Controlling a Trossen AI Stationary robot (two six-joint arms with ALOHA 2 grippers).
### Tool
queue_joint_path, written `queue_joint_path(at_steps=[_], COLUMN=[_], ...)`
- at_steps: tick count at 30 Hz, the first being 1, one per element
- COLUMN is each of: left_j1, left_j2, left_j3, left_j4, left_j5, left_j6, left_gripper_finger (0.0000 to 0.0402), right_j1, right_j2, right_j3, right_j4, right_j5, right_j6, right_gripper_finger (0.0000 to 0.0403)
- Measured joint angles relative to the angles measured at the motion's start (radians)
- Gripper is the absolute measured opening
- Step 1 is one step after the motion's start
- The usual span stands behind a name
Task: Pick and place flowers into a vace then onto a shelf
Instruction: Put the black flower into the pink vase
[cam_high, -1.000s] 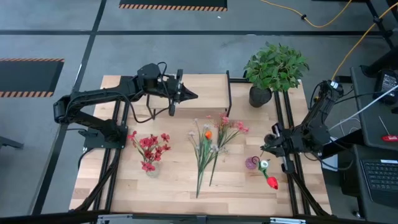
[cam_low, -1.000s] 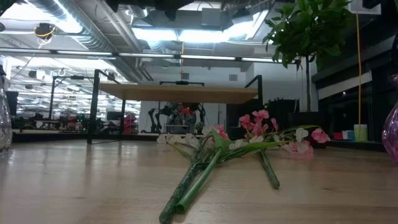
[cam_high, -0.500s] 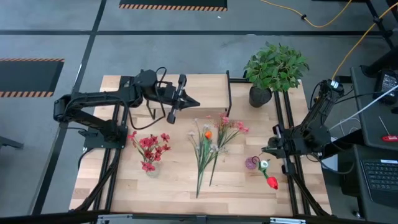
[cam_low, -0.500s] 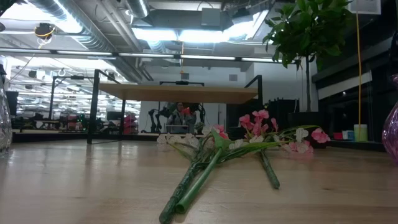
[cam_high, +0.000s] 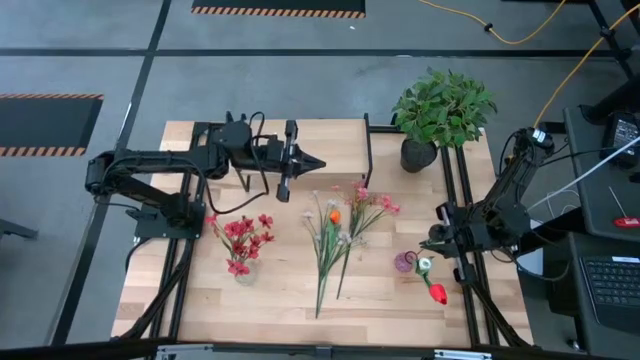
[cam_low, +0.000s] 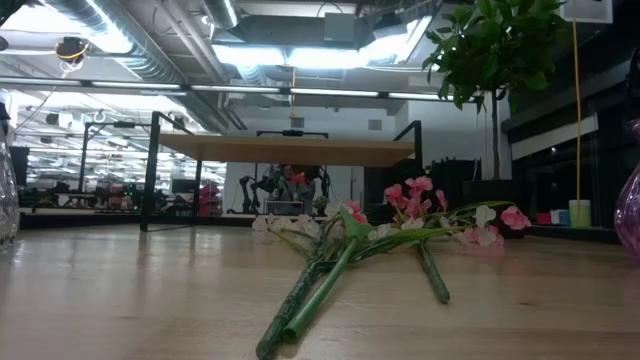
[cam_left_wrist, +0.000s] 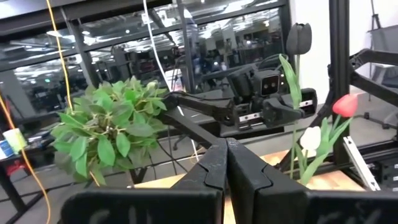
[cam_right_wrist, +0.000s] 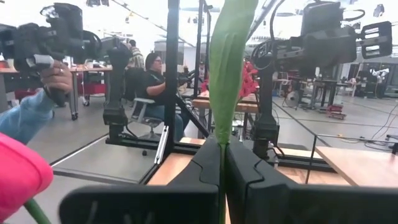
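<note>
Flowers (cam_high: 335, 238) are lying loose mid-table before you, in front of the shelf (cam_high: 330, 148). Left gripper (cam_high: 316, 161) is hovering clenched and empty over the shelf. Right gripper (cam_high: 424, 243) is pinching a stem (cam_right_wrist: 230, 68) at a purple vase (cam_high: 405, 263). Potted plant (cam_high: 440, 110) is crowding the far corner; another vase (cam_high: 243, 270) is cut off in the low view.

Overhead and table-level views share the flowers (cam_high: 335, 235), perhaps the shelf (cam_low: 285, 150)

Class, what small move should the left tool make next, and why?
Probably move the left tool from above the shelf toward the loose flowers and open it: its fingers are shut on nothing, and those stems lie flat on the table.
</note>
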Motion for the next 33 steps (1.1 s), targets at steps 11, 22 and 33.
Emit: queue_joint_path(at_steps=[11, 22, 33], left_j1=[-0.013, -0.013, -0.013], left_j2=[0.000, 0.000, 0.000], left_j3=[0.000, 0.000, 0.000], left_j4=[0.000, -0.008, -0.008], left_j5=[-0.004, -0.044, -0.044], left_j6=[0.000, -0.001, -0.010], left_gripper_finger=[0.0005, 0.0006, 0.0006], right_j1=[-0.004, -0.004, -0.004], right_j2=[0.069, 0.093, 0.090], right_j3=[0.000, -0.049, -0.211], right_j4=[0.074, 0.161, 0.494], right_j5=[0.001, 0.050, 0.033], right_j6=[-0.023, -0.035, -0.131], right_gripper_finger=[0.0000, 0.0000, 0.0000])
